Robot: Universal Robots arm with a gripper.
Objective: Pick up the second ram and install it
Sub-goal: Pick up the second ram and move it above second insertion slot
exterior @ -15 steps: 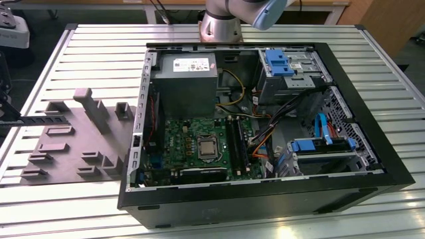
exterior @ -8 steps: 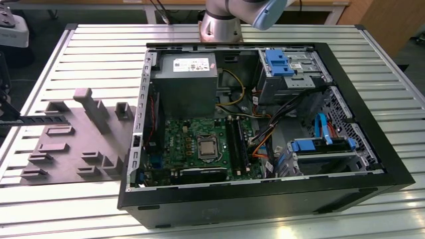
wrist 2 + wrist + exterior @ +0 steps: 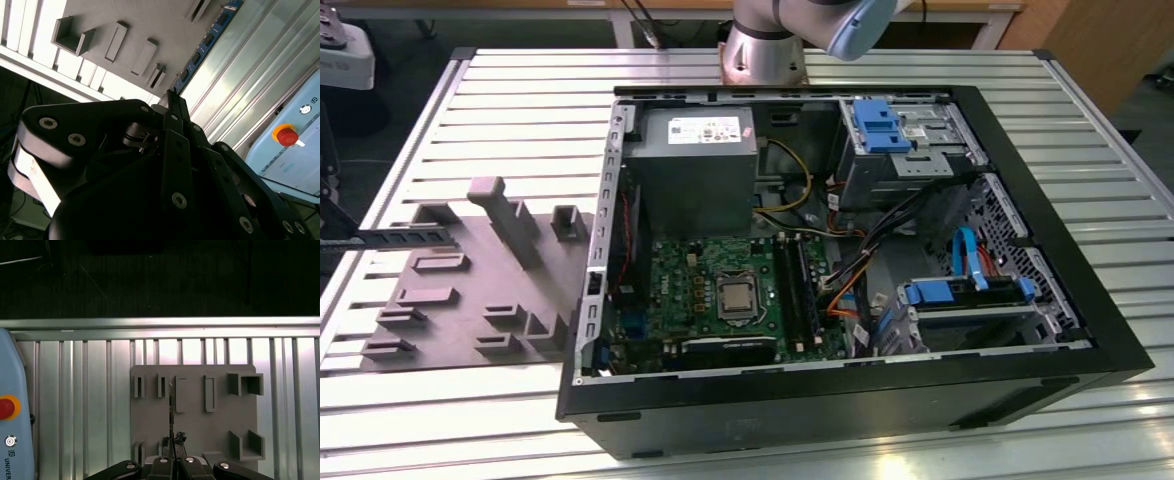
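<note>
While clamped in the closed pincer (image 3: 173,445), second ram (image 3: 171,405), long thin dark strip, small blocks along its side, over grey slotted holder (image 3: 200,425).

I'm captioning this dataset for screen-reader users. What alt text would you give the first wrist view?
The gripper grips the second ram, seen edge-on as a thin dark strip, over a grey fixture plate with slots and uprights. The plate rests on a slatted metal table, with a red button nearby.
</note>
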